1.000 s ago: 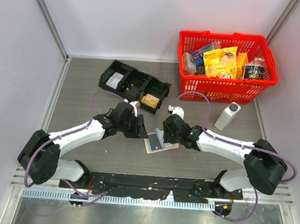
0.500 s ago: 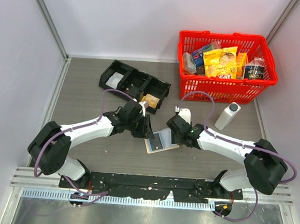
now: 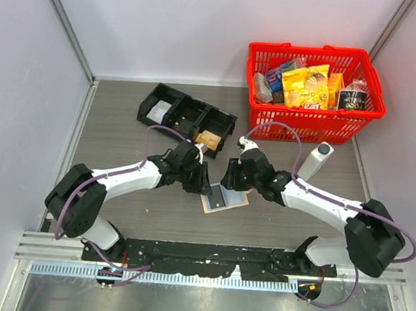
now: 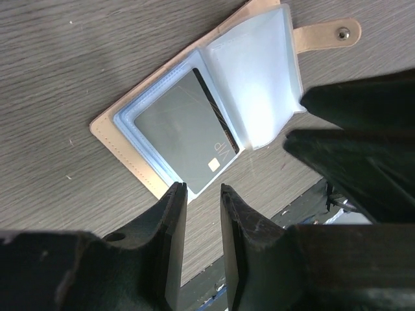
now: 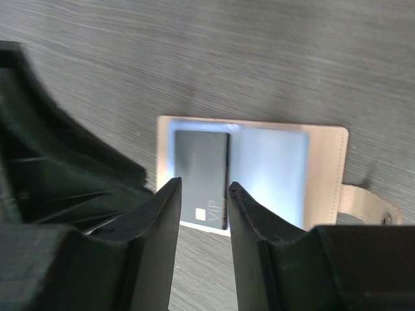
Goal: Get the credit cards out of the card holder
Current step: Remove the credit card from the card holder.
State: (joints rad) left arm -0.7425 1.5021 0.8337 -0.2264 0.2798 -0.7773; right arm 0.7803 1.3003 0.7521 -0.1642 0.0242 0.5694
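The tan card holder (image 4: 125, 153) lies open on the grey table, its clear light blue sleeves up and its tab (image 4: 327, 32) to one side. One of the credit cards, grey with "VIP" (image 4: 183, 126), sits in a sleeve. My left gripper (image 4: 202, 189) hovers at that card's near edge, open by a narrow gap with nothing in it. In the right wrist view my right gripper (image 5: 204, 184) is open above the same grey card (image 5: 201, 165). From above, both grippers (image 3: 203, 186) (image 3: 229, 184) meet over the card holder (image 3: 226, 199).
A black three-compartment tray (image 3: 187, 118) with flat packets lies behind the left arm. A red basket (image 3: 304, 123) of snacks stands at the back right, with a white bottle (image 3: 315, 161) in front of it. The table's near edge shows just past the left fingers.
Both grippers have moved in toward each other over the open card holder. Both pairs of jaws have narrowed.
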